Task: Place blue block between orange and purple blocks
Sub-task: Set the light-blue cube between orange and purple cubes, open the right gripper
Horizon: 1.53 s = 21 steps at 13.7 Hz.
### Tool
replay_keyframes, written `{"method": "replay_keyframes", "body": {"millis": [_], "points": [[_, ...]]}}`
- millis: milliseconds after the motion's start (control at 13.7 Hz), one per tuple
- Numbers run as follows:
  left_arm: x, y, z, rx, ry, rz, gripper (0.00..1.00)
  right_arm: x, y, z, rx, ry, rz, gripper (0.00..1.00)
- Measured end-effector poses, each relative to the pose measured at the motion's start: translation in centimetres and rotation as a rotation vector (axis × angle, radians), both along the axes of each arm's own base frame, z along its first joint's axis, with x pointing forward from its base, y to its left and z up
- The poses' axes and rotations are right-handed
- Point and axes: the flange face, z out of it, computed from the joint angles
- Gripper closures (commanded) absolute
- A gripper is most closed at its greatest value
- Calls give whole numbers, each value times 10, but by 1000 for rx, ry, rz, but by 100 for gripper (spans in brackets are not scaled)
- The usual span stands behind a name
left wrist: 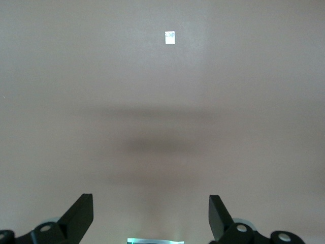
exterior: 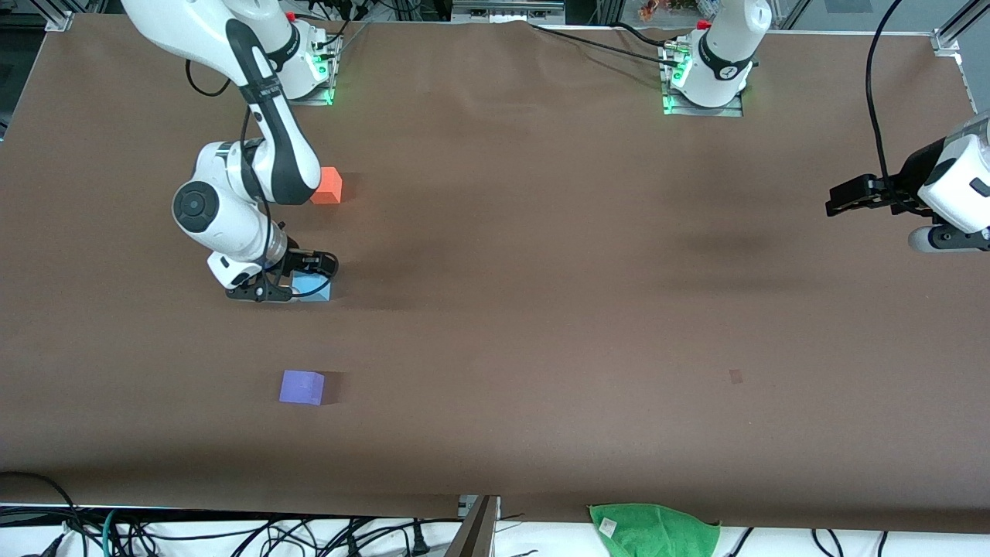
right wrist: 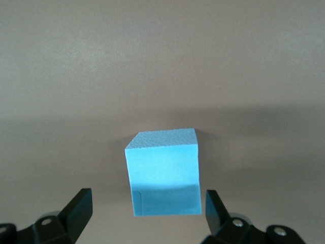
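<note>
**Blue block on the table between orange and purple cubes, right gripper open above it**

Front view: the blue block (exterior: 315,288) sits on the brown table (exterior: 541,271) toward the right arm's end, roughly in line between the orange block (exterior: 328,186), which lies farther from the camera, and the purple block (exterior: 302,387), which lies nearer. All three cubes are well apart from one another. The right gripper (exterior: 298,278) is low over the blue block and partly covers it. The left gripper (exterior: 843,197) waits in the air over the left arm's end of the table. A green cloth (exterior: 653,530) hangs at the table edge nearest the camera.

Left wrist view: the left gripper (left wrist: 151,213) has its two fingers (left wrist: 78,213) spread wide with nothing between them, over bare brown surface (left wrist: 162,127). A small pale mark (left wrist: 170,37) shows on that surface.

Right wrist view: the blue block (right wrist: 163,173) rests on the table (right wrist: 162,61) below the right gripper's (right wrist: 147,211) open fingers (right wrist: 78,208). The fingers stand apart above the cube, so they do not clamp it.
</note>
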Motion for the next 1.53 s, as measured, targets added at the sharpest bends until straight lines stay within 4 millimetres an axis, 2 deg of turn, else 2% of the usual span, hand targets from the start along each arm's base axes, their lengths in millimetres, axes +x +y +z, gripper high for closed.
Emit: {"method": "replay_keyframes", "body": {"millis": [146, 219, 292, 437, 510, 583, 656, 1093, 1531], "points": [[0, 2, 0, 0, 0, 3, 0, 7, -9, 6, -1, -11, 27, 3], [0, 3, 0, 0, 0, 6, 0, 11, -19, 11, 0, -8, 41, 14], [0, 5, 0, 0, 0, 9, 0, 15, -30, 14, 2, -1, 55, 28], [0, 6, 0, 0, 1, 10, 0, 19, -53, 15, 8, 11, 93, 63], [0, 6, -1, 0, 1, 10, 0, 19, -60, 13, 9, 18, 105, 75], [0, 6, -1, 0, 1, 10, 0, 18, -63, 10, 8, 25, 112, 83], [1, 6, -2, 0, 3, 10, 0, 17, -62, 6, 7, 35, 115, 85], [3, 7, -5, 0, 7, 12, 0, 13, -61, -16, -8, 74, 123, 84], [3, 9, -5, 1, 6, 15, 0, 12, -61, -21, -12, 83, 124, 82]]}}
